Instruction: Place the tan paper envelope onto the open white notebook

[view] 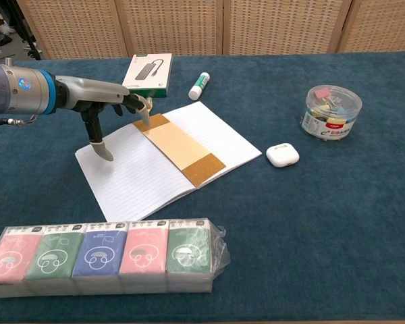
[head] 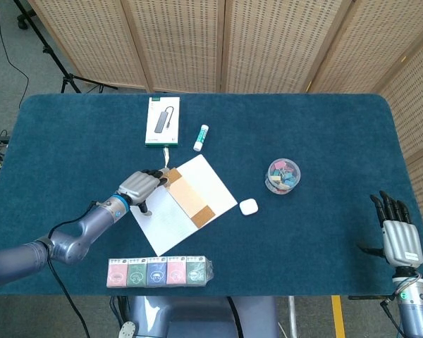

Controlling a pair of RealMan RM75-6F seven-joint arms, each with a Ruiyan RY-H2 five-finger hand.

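In the head view, the envelope (head: 188,196) is seen lying along the middle of the open notebook (head: 185,204), which rests on the blue counter (head: 324,141). The left hand (head: 140,187) is held over the notebook's left edge, its fingers (head: 156,174) spread and grasping nothing, their tips just beside the envelope's upper end. The right hand (head: 398,236) is seen near the counter's lower right corner, upright, its fingers apart and holding nothing. A boxed hub (head: 162,121) and a glue stick (head: 201,137) are placed above the notebook, a tub of clips (head: 283,175) and a white earbud case (head: 248,207) to its right, and a tissue pack (head: 160,271) near the front edge. In the chest view, the envelope (view: 180,149) is shown flat on the notebook (view: 169,158), brown at both ends and pale between. The left hand (view: 109,104) is seen above the left page, one finger pointing down at the paper; whether it touches cannot be told. The tissue pack (view: 104,257) is seen in front, the clip tub (view: 332,111) and earbud case (view: 282,154) at right.
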